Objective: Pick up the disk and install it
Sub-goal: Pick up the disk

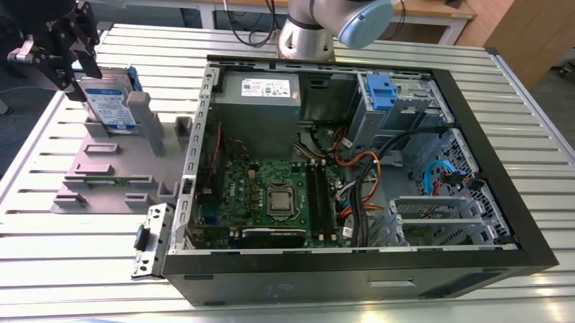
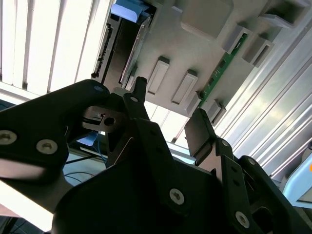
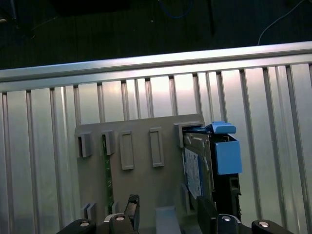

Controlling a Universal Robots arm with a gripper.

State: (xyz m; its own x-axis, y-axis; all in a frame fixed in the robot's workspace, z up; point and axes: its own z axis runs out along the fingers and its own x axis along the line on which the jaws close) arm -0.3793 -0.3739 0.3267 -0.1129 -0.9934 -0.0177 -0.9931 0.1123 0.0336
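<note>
The disk [image 1: 110,104] stands on edge in the grey plastic stand [image 1: 108,168], at the exterior view's left, its blue bracket [image 1: 133,77] on the far side. My black gripper [image 1: 79,77] hangs just above and beside the disk's top edge, open and holding nothing. In the first wrist view the disk [image 3: 197,168] with its blue bracket [image 3: 226,153] sits in line with one finger of the gripper [image 3: 168,217]. The second wrist view has the disk [image 2: 122,44] beyond the spread gripper [image 2: 168,117], apart from both fingers.
An open computer case [image 1: 503,202] lies at the exterior view's right, holding a motherboard [image 1: 279,195], a grey power supply [image 1: 260,94], a blue-tabbed drive bay [image 1: 382,87] and cables. A green memory stick [image 1: 108,180] lies in the stand. The arm's base [image 1: 306,30] stands behind the case.
</note>
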